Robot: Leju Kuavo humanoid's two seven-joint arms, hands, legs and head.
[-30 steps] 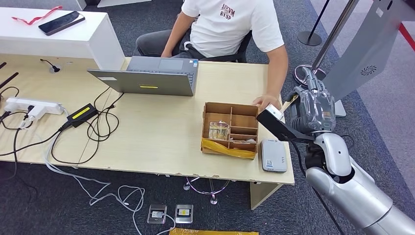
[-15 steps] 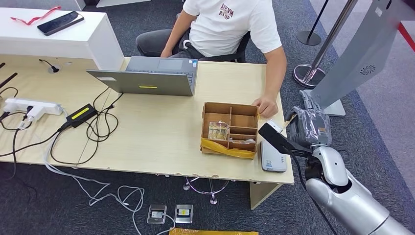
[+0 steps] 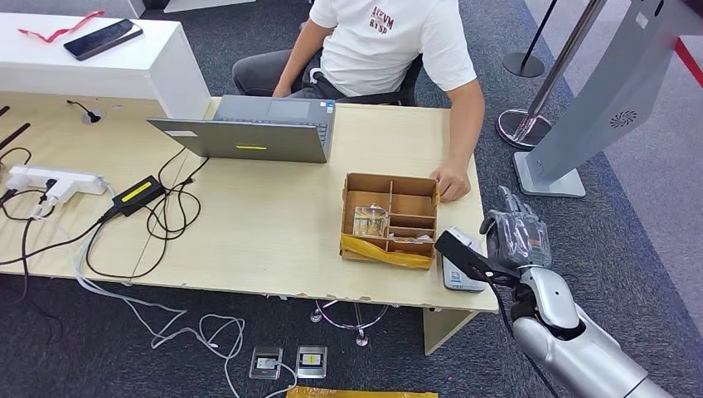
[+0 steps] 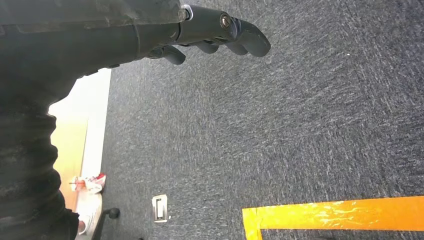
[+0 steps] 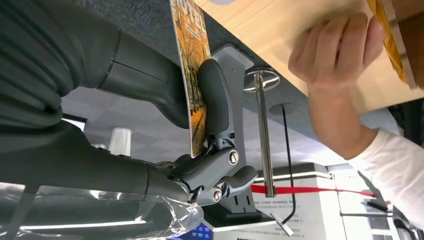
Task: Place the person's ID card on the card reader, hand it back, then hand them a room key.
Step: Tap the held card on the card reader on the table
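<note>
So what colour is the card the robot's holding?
The card shows an orange-yellow printed picture, clearest in the right wrist view.

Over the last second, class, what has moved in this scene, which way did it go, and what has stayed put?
The right hand, gripping the ID card, has dropped and drawn back from near the person's hand towards the robot, so it now sits at the table's near corner by the card reader. The person's hand has shifted slightly along the table edge. The wooden box and laptop have not moved.
</note>
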